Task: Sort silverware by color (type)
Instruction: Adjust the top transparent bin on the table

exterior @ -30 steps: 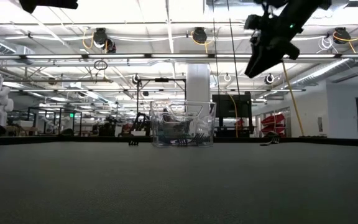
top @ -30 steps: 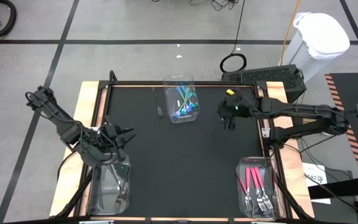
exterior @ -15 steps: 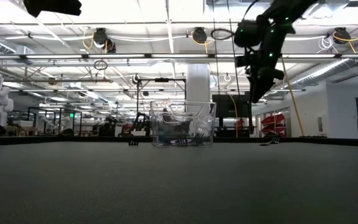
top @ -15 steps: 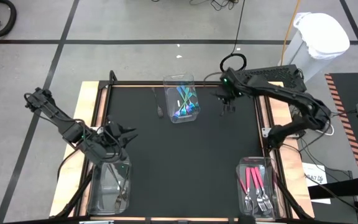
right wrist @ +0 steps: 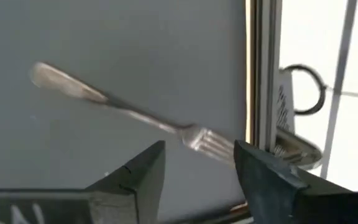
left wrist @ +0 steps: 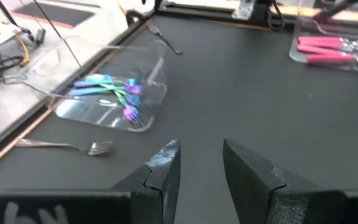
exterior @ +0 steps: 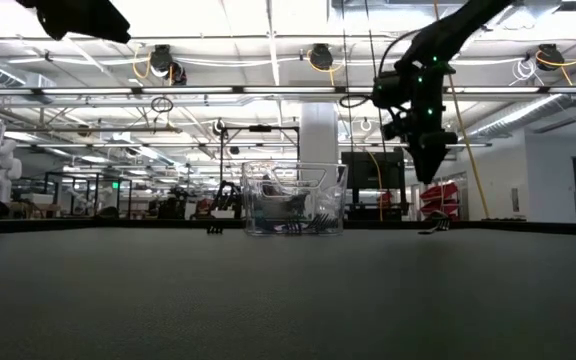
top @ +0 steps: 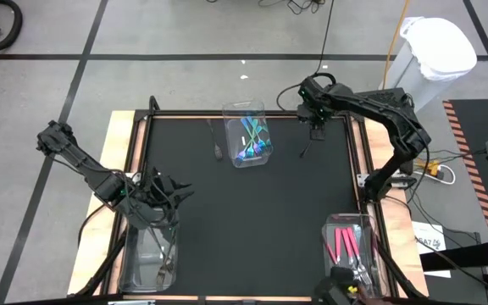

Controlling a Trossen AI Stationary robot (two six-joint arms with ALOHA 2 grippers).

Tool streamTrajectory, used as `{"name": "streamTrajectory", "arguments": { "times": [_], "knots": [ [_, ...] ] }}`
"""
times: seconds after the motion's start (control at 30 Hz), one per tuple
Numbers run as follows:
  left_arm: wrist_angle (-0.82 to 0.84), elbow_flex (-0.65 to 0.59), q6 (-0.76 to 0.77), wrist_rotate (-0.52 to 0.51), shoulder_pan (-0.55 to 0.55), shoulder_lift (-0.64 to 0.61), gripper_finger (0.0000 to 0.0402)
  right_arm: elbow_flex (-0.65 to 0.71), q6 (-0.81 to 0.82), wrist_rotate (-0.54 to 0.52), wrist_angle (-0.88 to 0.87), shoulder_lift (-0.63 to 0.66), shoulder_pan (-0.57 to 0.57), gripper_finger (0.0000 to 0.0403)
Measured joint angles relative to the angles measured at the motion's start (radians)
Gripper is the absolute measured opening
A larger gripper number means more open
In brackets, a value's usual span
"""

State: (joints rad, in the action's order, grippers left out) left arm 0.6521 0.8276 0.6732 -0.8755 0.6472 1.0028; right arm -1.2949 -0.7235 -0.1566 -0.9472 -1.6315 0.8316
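Observation:
A silver-grey fork [right wrist: 129,112] lies flat on the black mat near the far right corner [top: 306,147]. My right gripper [right wrist: 197,165] hovers above it, open, fingers pointing down [top: 316,119], [exterior: 428,160]. A second grey fork [top: 215,142] lies left of the far bin [top: 248,161], which holds teal-handled utensils [top: 252,135]. Pink-handled utensils [top: 346,246] lie in the near right bin [top: 329,254]. My left gripper [left wrist: 201,155] is open, raised over the near left bin [top: 146,254], which holds grey utensils [top: 163,263].
The mat's raised wooden frame [top: 356,144] runs close beside the right gripper, and a cable loop [top: 318,85] lies on the floor beyond the far edge. The mat's middle [top: 244,220] is bare. A white bagged waste bin [top: 435,51] stands beyond the table's far right.
My right gripper has swung toward the far edge, tipped over to point down, and come lower above the fork near the far right corner. The fork has stayed where it lay. My left arm has hardly moved.

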Motion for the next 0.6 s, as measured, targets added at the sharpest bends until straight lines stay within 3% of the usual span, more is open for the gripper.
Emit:
{"name": "streamTrajectory", "arguments": {
  "times": [0.17,0.47,0.6],
  "knots": [
    [-0.019,0.000,0.002,0.014,0.000,0.040,0.0124,0.000,0.003,0.000,-0.014,-0.021,0.051,0.0205],
    [-0.017,0.000,-0.038,0.013,-0.005,0.053,0.0124,0.000,0.015,0.006,-0.008,-0.019,0.077,0.0202],
    [-0.019,0.000,-0.101,0.012,-0.026,0.053,0.0124,0.000,0.030,0.070,-0.014,-0.019,0.084,0.0201]
  ]
}}
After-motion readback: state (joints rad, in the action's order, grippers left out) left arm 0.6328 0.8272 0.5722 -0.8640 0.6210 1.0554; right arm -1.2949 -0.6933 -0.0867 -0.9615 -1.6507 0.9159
